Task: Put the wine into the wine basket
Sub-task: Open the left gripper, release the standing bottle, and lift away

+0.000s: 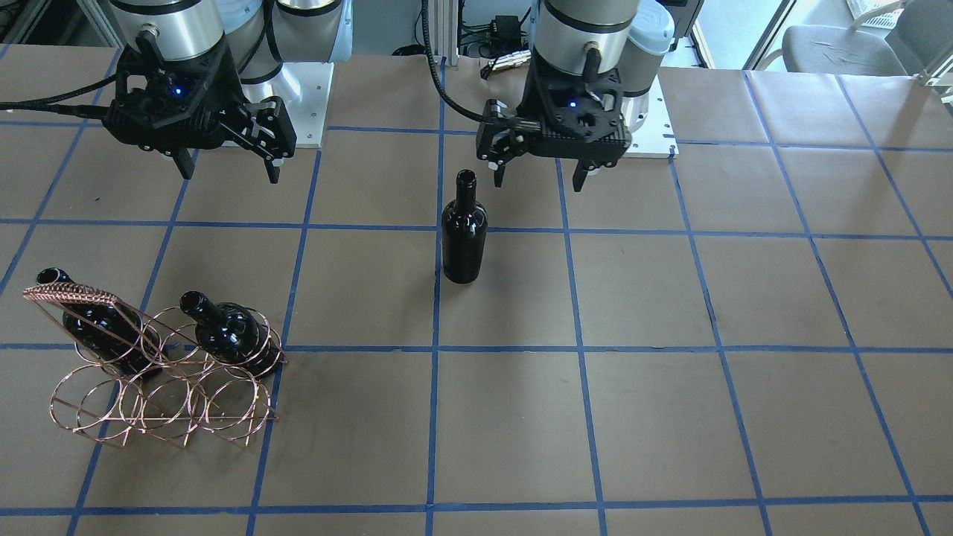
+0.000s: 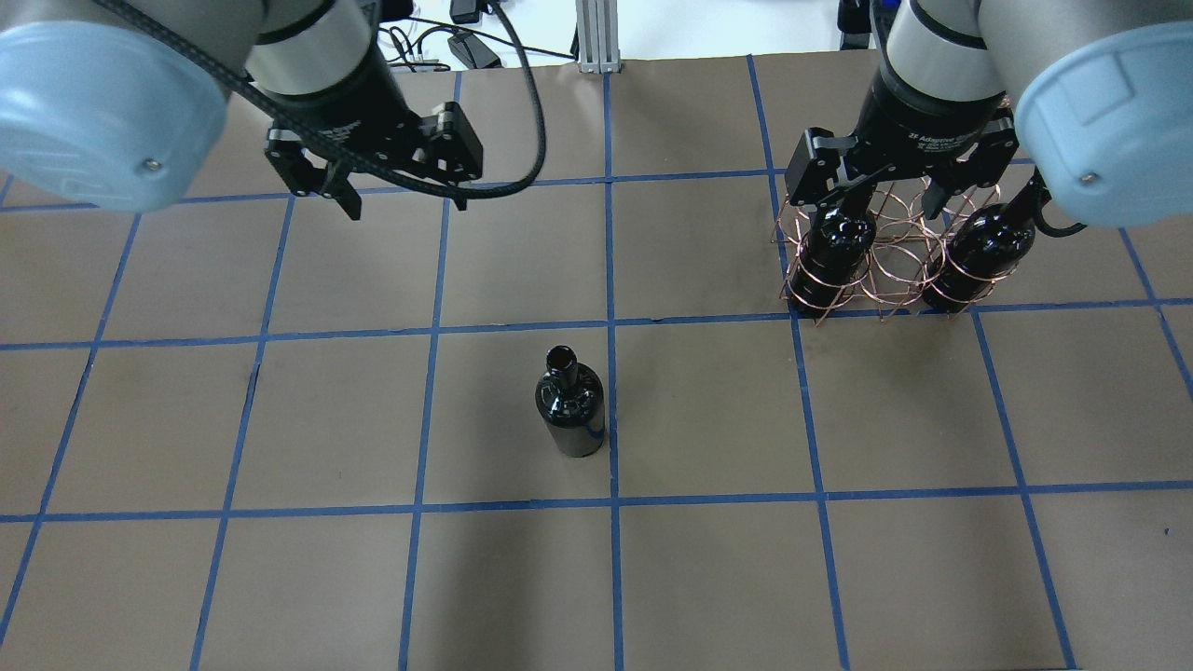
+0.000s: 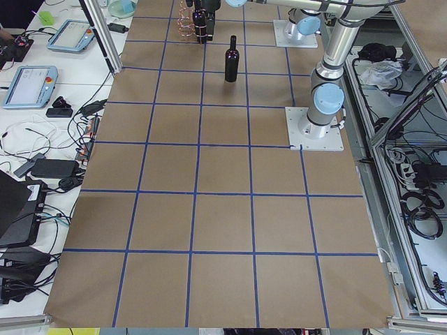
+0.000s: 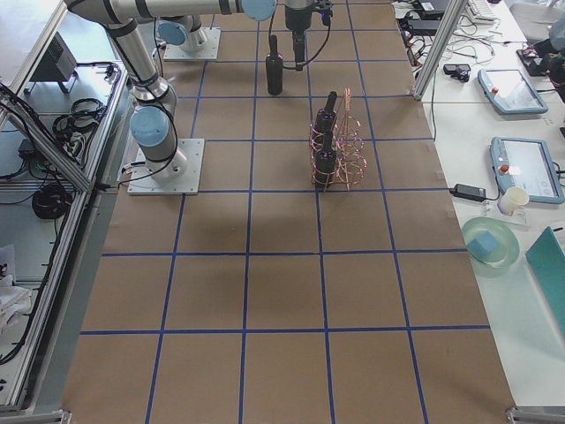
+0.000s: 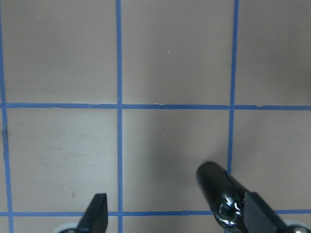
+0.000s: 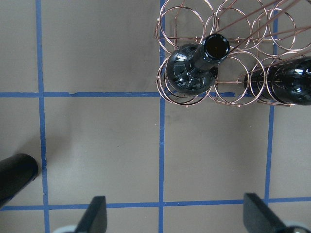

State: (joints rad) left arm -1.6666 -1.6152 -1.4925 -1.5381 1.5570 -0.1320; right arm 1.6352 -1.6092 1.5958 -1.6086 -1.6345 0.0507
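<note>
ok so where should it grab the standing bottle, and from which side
Probably the neck, just under the lip. The bottle stands upright and alone, mouth up, so the open left hand, the nearer one, can come straight down astride it. The neck is slim and the lip should stop slipping.

A robotics lab: a blue-gridded table (image 3: 223,223), with teach pendants (image 4: 528,168) and cables (image 3: 31,136) alongside.

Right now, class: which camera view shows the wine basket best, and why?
Exterior front-facing: the whole wine basket shows unobstructed, handle included. Overhead, the right end effector hides part of it; the right wrist view crops it; both side views show it small.
</note>
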